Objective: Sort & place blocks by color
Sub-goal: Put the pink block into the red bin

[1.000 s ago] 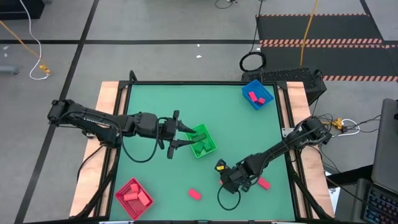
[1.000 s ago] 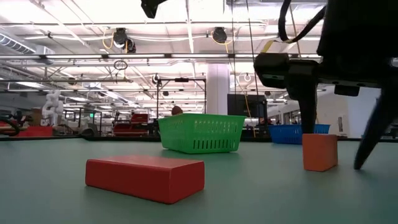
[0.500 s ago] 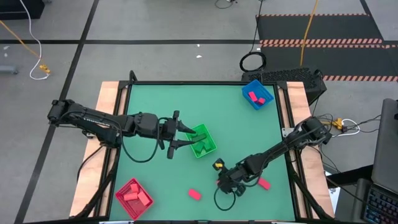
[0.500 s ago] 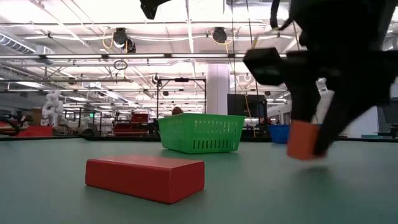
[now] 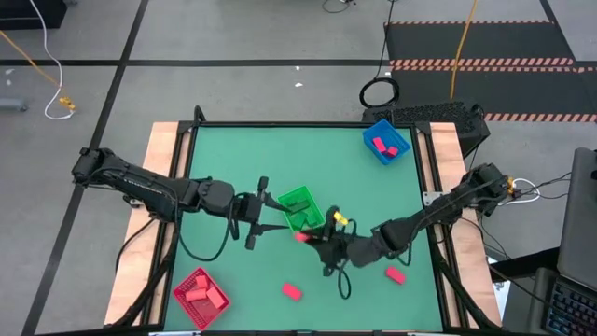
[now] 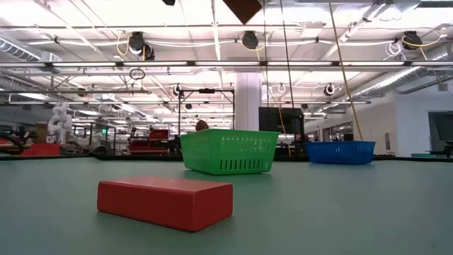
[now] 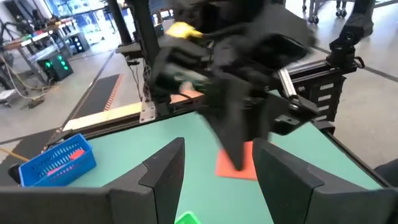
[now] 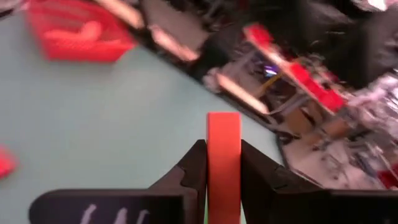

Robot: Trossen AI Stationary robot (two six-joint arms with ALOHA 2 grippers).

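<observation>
Green matting covers the square table [image 5: 224, 149], which has pale wooden edges and stands on a grey workshop floor. Taking the green mesh-like plastic bin [image 5: 300, 208] near the table's middle as the landmark, everything else sits around it.

Just beside the green bin, on its left-arm side, hangs the left gripper [image 5: 268, 212], its two dark fingers spread apart with nothing between them. The left wrist view looks between those fingers [image 7: 163, 174] toward the other arm.

On the opposite side of the green bin, close to its near corner, is the right gripper [image 5: 311, 239]. Its jaws are pinched narrow on a small red-orange rectangular block [image 8: 223, 163], which stands on edge between the fingers in the right wrist view; from above, the same block shows as a red spot just off the bin's corner, lifted clear of the mat.

Nearer the front edge than the green bin, another red rectangular block [image 5: 292, 291] lies flat on the mat; it fills the foreground of the low view [image 6: 165, 202]. A third red block [image 5: 395, 274] lies on the mat to the right-arm side of the bin, below the right arm.

Well away from the green bin toward the front-left corner is a red mesh-like bin [image 5: 201, 293] holding several red blocks. At the far-right corner stands a blue mesh-like bin [image 5: 384, 140] with two red blocks inside.
</observation>
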